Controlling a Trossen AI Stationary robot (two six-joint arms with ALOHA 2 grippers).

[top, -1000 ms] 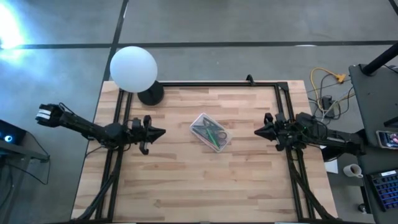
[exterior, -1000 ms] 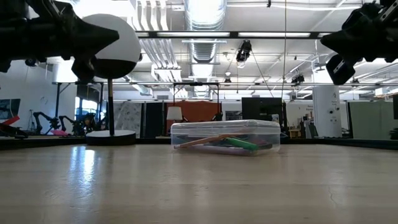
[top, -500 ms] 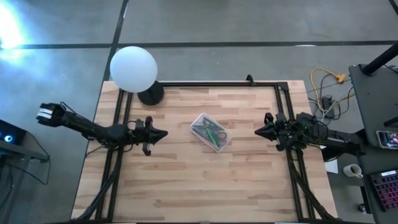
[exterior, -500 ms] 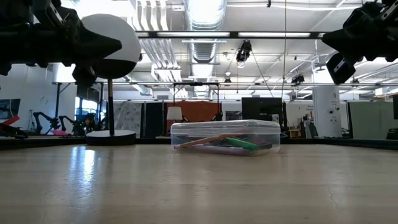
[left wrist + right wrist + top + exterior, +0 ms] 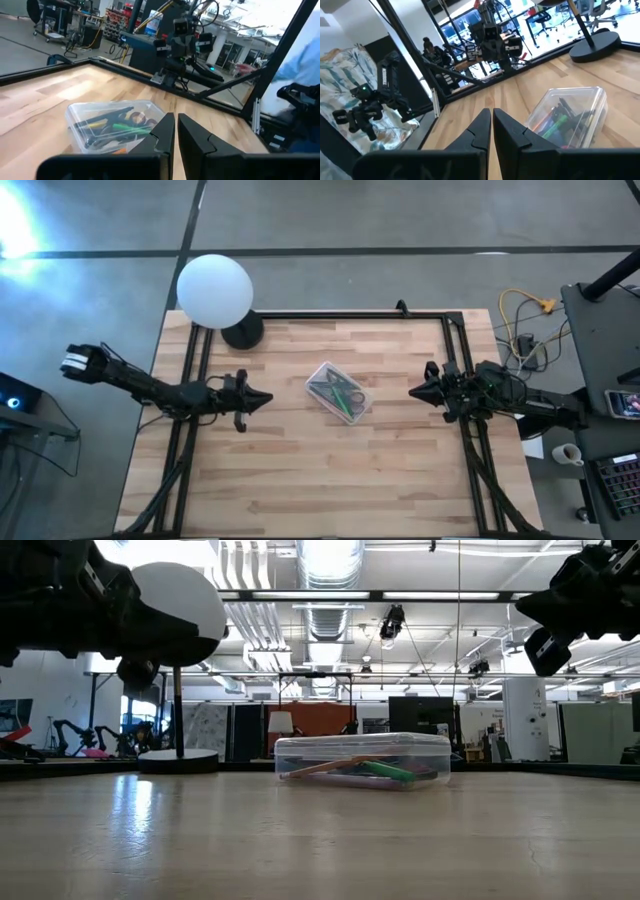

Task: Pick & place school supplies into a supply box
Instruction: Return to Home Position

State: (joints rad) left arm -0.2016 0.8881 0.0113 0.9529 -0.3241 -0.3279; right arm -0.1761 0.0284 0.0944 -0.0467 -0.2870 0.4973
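Observation:
The clear supply box rests flat on the table's middle, lid on, with the school supplies inside: dark pens, a green marker, an orange-red pencil and scissors. In the wrist views the supply box shows ahead of each arm. My left gripper hovers shut above the table to the box's left, pointing at it. My right gripper hovers shut to the box's right, also pointing at it. Neither touches anything.
A white globe lamp stands on its dark base at the table's far left corner. A black frame rail runs along the far edge and both sides. Bare wood lies near the box on the near side.
My left gripper has moved a little lower, with hardly any move across the table. The right arm and the box have kept still.

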